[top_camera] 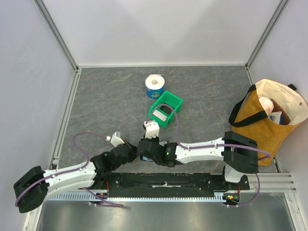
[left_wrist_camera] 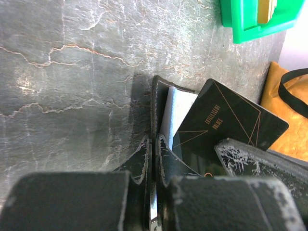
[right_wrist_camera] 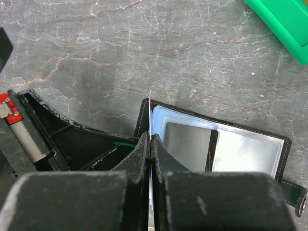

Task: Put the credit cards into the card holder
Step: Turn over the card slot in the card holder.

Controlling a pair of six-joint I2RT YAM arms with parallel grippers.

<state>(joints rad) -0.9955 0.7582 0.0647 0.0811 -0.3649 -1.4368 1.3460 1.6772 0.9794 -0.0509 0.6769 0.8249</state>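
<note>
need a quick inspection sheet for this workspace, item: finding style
surface: dark veined table, no spills seen
job's things: black card tilted at the open card holder, not fully in; other card not identified
clutter: green bin with a pale flat item inside, toilet roll, tote bag
grippers: left gripper shut on card holder's flap; right gripper shut on black card
cables: purple cables loop beside both arms
surroundings: white walls, metal frame posts
</note>
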